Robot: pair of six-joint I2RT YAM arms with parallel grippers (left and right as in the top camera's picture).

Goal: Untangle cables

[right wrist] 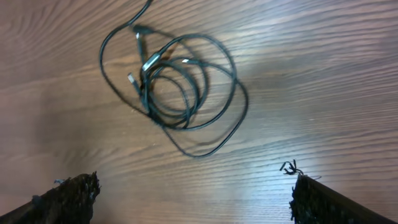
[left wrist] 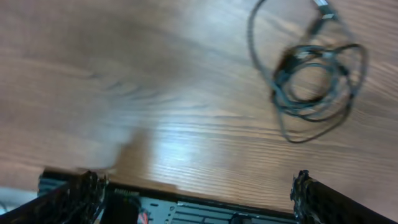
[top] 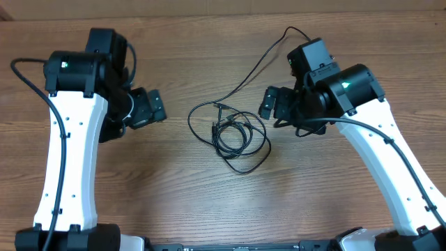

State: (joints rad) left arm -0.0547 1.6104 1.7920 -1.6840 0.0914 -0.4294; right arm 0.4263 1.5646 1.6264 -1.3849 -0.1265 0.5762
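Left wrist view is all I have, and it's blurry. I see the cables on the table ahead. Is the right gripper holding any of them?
Observer: No. The right gripper is open and empty, just to the right of the cables and not touching them.
Operator: One strand leaves the top of my picture. Where does it go?
Observer: That strand runs away from the coil toward the far side of the table and passes out of sight behind the right arm. Its end is hidden.
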